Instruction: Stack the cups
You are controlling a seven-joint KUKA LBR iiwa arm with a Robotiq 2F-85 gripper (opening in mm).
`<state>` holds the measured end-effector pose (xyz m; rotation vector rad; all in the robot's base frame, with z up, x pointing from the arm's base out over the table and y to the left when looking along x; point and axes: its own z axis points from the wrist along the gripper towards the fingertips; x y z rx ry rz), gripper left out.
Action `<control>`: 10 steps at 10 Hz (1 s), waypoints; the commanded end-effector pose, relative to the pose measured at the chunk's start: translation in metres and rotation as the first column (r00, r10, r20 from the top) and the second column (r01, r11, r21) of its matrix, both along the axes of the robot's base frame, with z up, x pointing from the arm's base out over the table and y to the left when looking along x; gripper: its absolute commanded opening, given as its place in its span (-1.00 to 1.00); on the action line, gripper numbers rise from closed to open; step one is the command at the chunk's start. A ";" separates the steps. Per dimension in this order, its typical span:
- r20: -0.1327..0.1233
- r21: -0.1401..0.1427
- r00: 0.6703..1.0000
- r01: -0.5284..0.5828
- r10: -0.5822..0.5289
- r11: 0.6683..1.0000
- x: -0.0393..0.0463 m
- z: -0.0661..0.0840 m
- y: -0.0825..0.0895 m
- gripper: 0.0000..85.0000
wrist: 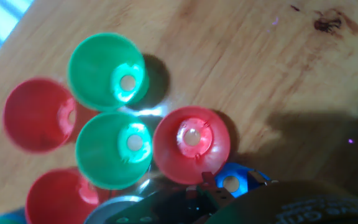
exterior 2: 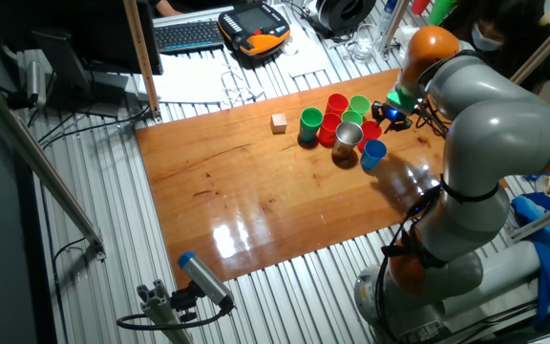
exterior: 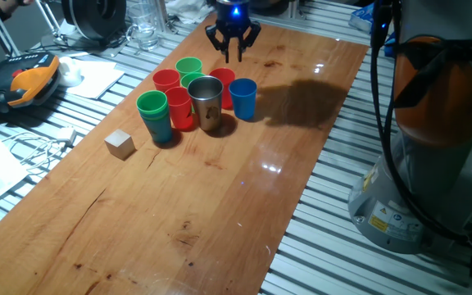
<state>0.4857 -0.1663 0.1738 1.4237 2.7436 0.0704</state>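
The claw (exterior: 233,51) hangs empty, fingers slightly apart, above the table's far end. Just beside it, nearer the camera, the cups (exterior: 188,102) stand clustered upright. Bare wooden table (exterior: 179,221) stretches in front of them; a wooden cube (exterior: 120,144) sits near the left edge.

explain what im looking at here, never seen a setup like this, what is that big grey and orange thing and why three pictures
The big grey and orange thing is a robot arm standing beside a wooden table. At its end is a gripper, a two-finger claw, hovering above a cluster of cups; it holds nothing.

Two pictures come from fixed cameras looking at the table from different sides. The third comes from a camera on the arm's hand, looking straight down into the cups.

On the table stand red, green and blue plastic cups packed close together, with a shiny steel cup among them. A small wooden cube sits apart from the cluster.
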 end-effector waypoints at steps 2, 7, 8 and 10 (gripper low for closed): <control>0.002 0.023 0.970 0.242 -0.242 0.970 -0.0017 -0.003 -0.006 -0.20; 0.030 0.043 0.878 0.476 -0.477 0.878 -0.0017 -0.005 -0.008 -0.20; 0.031 0.041 0.856 0.514 -0.516 0.857 -0.0017 -0.005 -0.008 -0.20; 0.027 0.035 0.824 0.565 -0.565 0.825 -0.0015 -0.005 -0.007 -0.20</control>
